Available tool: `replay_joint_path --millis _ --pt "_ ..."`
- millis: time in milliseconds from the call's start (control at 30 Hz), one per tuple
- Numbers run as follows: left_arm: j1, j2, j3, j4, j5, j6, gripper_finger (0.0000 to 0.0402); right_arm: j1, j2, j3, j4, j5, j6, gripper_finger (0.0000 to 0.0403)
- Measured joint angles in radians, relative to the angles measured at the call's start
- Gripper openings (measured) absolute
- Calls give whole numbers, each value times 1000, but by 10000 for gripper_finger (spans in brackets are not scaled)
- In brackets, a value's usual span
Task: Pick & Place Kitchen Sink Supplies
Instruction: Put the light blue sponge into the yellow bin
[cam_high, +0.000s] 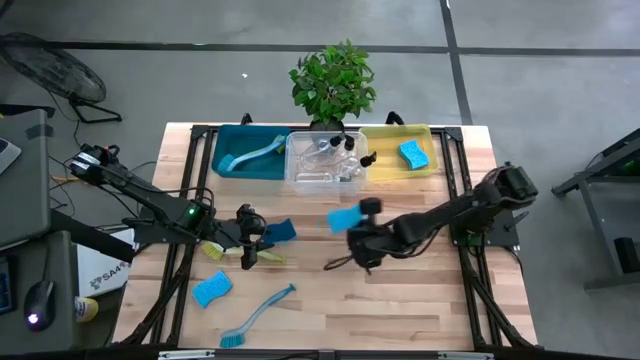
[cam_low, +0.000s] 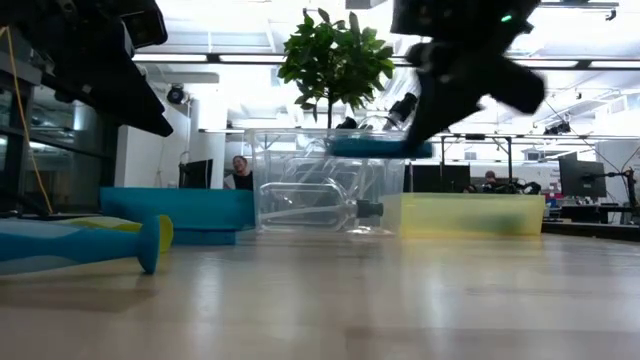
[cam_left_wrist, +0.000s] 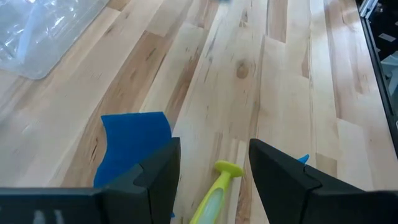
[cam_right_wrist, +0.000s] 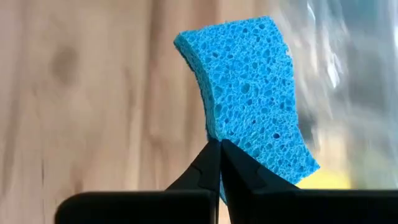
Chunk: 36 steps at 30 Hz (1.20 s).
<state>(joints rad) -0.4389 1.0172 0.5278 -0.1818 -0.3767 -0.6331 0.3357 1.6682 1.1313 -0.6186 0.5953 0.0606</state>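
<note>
My right gripper (cam_high: 358, 222) is shut on a blue sponge (cam_high: 345, 218), held in the air near the clear bin (cam_high: 325, 165); the sponge also shows in the right wrist view (cam_right_wrist: 255, 99) and the low view (cam_low: 378, 147). My left gripper (cam_left_wrist: 214, 171) is open at the table's left middle, its fingers standing over either side of a yellow-green brush's handle (cam_left_wrist: 216, 190) without touching it. A second blue sponge (cam_left_wrist: 134, 146) lies flat on the table just beside the left gripper. A third sponge (cam_high: 212, 289) and a blue brush (cam_high: 258, 315) lie on the table nearer the front edge. My right gripper pinches the blue sponge by one edge (cam_right_wrist: 219, 138) between its two fingertips. The sponge sticks out beyond the fingers, slightly curved, and is lifted clear of the table.
At the far edge stand a teal bin (cam_high: 228, 165) with a blue brush, the clear bin with bottles, and a yellow bin (cam_high: 385, 150) with a sponge (cam_high: 413, 153). A potted plant (cam_high: 333, 82) stands behind them. Bare wood lies at the right front.
</note>
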Motion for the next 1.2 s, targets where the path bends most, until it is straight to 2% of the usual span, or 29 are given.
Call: replay_joint_path --millis 233,400,500,667,933,1033,1200 --pt "0 0 0 2 0 0 188 -34 -120 0 -432 88 462 0" --pt "0 0 0 2 -1 0 188 -90 -186 -1 -654 109 675 0" --pt "0 0 0 1 -1 0 188 -138 -221 -1 -729 126 766 0" --pt "0 0 0 1 -26 2 188 -275 -266 -1 -746 86 830 0" --pt "0 0 0 0 -35 4 188 -510 -282 -3 -732 30 832 0" --pt "0 0 0 0 -44 20 188 -596 -286 -37 -648 24 787 0" --pt "0 0 0 0 -78 28 188 -754 -289 -166 -391 -69 670 0"
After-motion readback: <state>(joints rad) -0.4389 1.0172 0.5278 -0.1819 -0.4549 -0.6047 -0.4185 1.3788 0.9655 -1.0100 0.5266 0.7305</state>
